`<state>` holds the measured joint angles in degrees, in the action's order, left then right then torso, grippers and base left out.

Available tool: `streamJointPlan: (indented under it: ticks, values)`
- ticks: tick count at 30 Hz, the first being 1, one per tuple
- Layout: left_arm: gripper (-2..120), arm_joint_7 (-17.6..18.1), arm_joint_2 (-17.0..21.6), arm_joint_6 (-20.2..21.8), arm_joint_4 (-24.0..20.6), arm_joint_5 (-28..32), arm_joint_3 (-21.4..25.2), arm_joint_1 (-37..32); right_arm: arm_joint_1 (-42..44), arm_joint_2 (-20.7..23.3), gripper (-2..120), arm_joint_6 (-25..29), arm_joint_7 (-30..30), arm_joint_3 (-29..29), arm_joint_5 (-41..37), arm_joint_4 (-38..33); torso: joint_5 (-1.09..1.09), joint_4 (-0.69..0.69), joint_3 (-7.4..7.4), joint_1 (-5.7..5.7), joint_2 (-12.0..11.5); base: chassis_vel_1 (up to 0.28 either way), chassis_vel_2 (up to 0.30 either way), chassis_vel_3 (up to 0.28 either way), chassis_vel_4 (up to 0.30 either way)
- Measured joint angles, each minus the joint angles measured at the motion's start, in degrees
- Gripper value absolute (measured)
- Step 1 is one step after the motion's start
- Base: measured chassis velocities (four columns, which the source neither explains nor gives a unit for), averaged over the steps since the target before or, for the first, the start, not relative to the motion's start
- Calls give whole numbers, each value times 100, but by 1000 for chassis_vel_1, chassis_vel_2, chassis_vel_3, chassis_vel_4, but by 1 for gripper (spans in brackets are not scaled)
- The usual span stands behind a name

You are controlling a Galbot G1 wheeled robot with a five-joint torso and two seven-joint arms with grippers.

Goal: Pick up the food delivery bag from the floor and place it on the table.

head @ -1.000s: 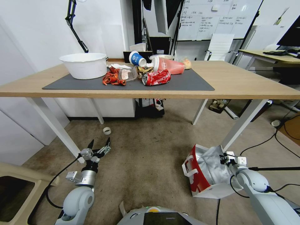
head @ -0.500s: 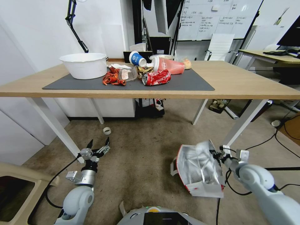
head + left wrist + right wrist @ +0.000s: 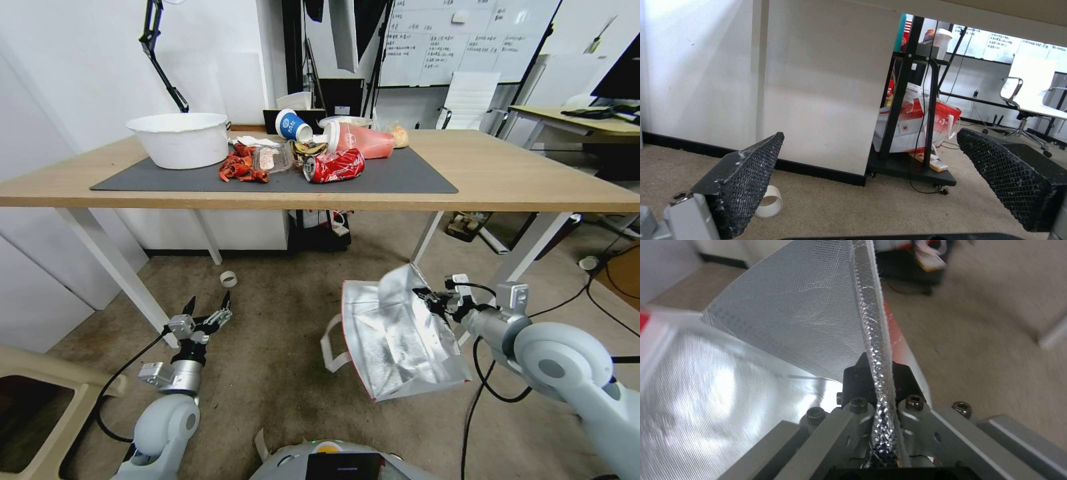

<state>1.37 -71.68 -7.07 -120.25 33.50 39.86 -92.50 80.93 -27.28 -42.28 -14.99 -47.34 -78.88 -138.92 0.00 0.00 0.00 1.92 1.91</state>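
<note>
Food delivery bag (image 3: 390, 337) higher, foil-lined

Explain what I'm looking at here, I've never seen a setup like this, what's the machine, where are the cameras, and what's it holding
This is a wheeled robot with two arms, each ending in a pincer. The wide picture comes from a camera on its head, looking down; the other two come from cameras on its wrists. The right pincer is shut on the foil rim of the food delivery bag, holding it up below the table; the right wrist view shows that rim clamped. The left pincer is open, low near the carpet, holding nothing. On the table's grey mat sit a white bowl, a crushed red can, cups and food scraps.
</note>
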Motion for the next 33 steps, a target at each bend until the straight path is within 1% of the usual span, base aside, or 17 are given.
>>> streamJointPlan:
  ticks: [2, 3, 6, 7, 9, 10, 16, 24, 30, 33]
  values:
    - [100, 0, 23, 1, -15, 26, 33, -11, -168, 347, 0, -2, 255, -13, -44, -69, 0, 0, 0, 0, 0, 0, 0, 0, 0]
    - [100, 0, 23, 1, -15, 26, 33, -11, -168, 347, 0, -2, 255, -13, -44, -69, 0, 0, 0, 0, 0, 0, 0, 0, 0]
    - [100, -2, 29, 8, -53, 71, 57, -18, -313, 863, 0, -2, 672, -73, -155, -138, -1, 0, 0, 0, 0, 0, 0, 0, 0]
    - [100, -2, 29, 8, -53, 71, 57, -18, -313, 863, 0, -2, 672, -73, -155, -138, -1, 0, 0, 0, 0, 0, 0, 0, 0]
    - [100, -2, 22, 34, -77, 83, 55, -12, -385, 1121, 0, -1, 822, -94, -273, -166, -1, 0, 0, 0, 0, 0, 0, 0, 0]
    - [100, -2, 21, 43, -79, 84, 52, -9, -396, 1177, 0, 0, 843, -103, -328, -187, -1, 0, 0, 0, 0, 0, 0, 0, 0]
    - [100, -2, 20, 57, -67, 89, 47, -2, -388, 1263, 0, 29, 933, -145, -550, -438, 0, -1, 0, 0, 0, 0, 0, 0, 0]
    - [100, -2, 32, 60, -68, 94, 49, -9, -386, 1260, 0, 85, 961, -212, -667, -460, 1, -1, 0, 0, 0, 0, 0, 0, 0]
    - [100, -7, 49, 69, -81, 103, 54, -14, -376, 1301, 0, 106, 913, -455, -769, -453, 0, -1, 0, 0, 0, 0, 0, 0, 0]
    - [100, -39, 36, 118, -81, 131, 54, -23, -376, 1308, 0, 149, 880, -485, -767, -449, 0, -1, 0, 0, 0, 0, 0, 0, 0]
